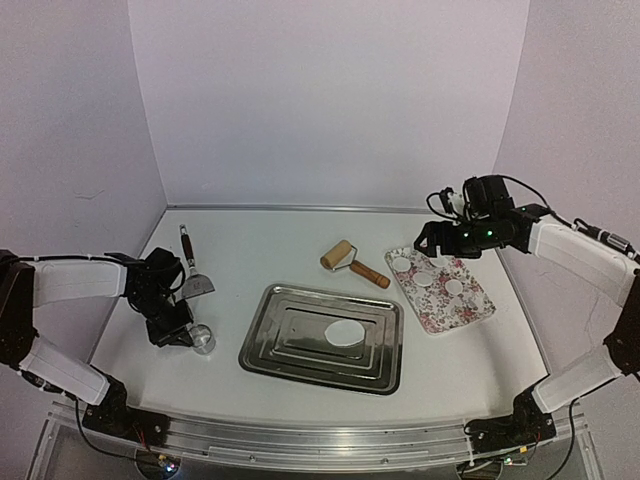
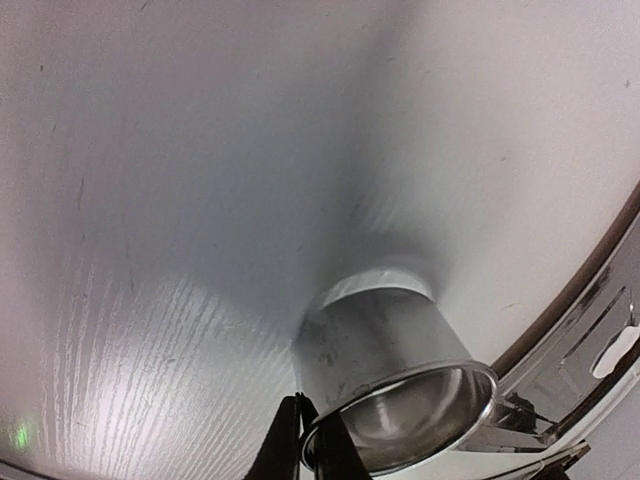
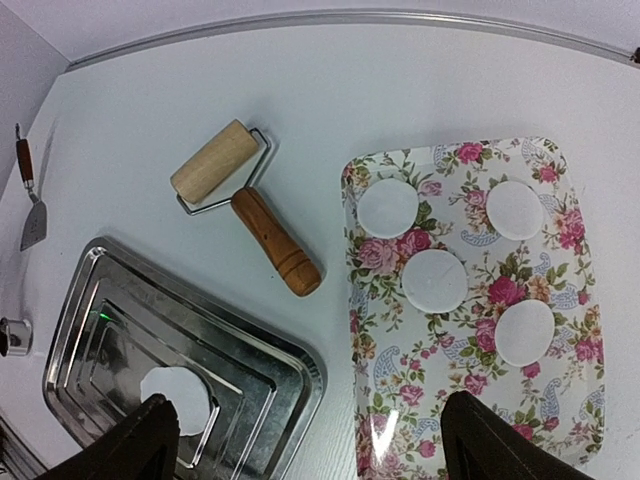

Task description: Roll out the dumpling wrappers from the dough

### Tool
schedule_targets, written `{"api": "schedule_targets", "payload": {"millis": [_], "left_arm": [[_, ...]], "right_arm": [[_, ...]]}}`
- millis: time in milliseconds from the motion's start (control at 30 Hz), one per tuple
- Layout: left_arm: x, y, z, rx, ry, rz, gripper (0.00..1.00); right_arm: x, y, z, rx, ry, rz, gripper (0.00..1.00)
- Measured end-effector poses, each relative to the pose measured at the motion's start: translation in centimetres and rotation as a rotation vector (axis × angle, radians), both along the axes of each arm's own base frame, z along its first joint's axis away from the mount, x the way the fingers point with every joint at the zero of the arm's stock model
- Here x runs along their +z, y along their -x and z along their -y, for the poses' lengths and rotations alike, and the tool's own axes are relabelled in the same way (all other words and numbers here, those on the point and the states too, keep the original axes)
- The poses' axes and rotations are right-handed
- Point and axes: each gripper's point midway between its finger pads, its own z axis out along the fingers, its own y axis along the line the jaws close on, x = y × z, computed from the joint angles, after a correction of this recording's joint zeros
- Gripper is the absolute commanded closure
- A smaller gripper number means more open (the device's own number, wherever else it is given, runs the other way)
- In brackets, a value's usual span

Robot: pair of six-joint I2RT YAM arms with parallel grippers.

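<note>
Dumpling wrappers (image 3: 434, 280), round, flat on floral tray (image 3: 570, 270)

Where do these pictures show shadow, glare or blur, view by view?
Left wrist view: a dark shadow falls on the table behind the ring cutter, with bright glare at lower left. Right wrist view: evenly lit and sharp, only the right gripper blurred at the bottom. Top external view: soft, even light.

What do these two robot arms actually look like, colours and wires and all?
Both the left arm and the right arm have white sleeves over their long segments, with black joints and black wrist ends. Thin black cables loop along them. A small green light glows on the right wrist. The jaws are black.
</note>
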Motion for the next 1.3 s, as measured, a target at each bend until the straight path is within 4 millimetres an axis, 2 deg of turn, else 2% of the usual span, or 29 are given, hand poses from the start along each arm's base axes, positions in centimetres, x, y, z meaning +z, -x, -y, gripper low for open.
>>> {"api": "schedule_targets", "payload": {"millis": [133, 233, 367, 467, 533, 733, 933, 1133, 1300], "left_arm": [[1.0, -0.7, 0.0, -0.023, -0.022, 0.05, 1.0], [2.9, -1.0, 0.7, -0.053, -0.037, 0.093, 1.0], [6.7, -2.3, 4.5, -0.128, -0.022, 0.176, 1.0], [8.3, -3.2, 8.8, -0.205, -0.011, 0.193, 1.0], [8.2, -3.7, 11.7, -0.255, -0.013, 0.183, 1.0], [6.3, -4.6, 20.5, -0.414, -0.017, 0.143, 1.0], [5.8, -4.7, 27.5, -0.55, 0.054, 0.149, 1.0], [4.7, -4.2, 30.8, -0.636, 0.105, 0.125, 1.0], [3.8, -4.3, 31.8, -0.674, 0.105, 0.114, 1.0]], "right_arm": [[0.0, 0.6, -0.4, -0.001, -0.04, -0.033, 0.12], [0.0, 1.2, -1.0, 0.003, -0.092, -0.07, 0.17], [0.1, 2.2, -1.9, 0.016, -0.159, -0.123, 0.25], [-0.1, 2.9, -2.4, 0.023, -0.186, -0.167, 0.28], [-0.3, 3.3, -2.6, 0.02, -0.196, -0.188, 0.29], [-1.2, 4.3, -3.8, 0.003, -0.202, -0.247, 0.3], [-3.3, 5.6, -5.8, -0.032, -0.184, -0.333, 0.3], [-3.6, 5.7, -5.8, -0.108, -0.187, -0.353, 0.3], [-3.8, 5.6, -5.2, -0.161, -0.185, -0.356, 0.3]]}}
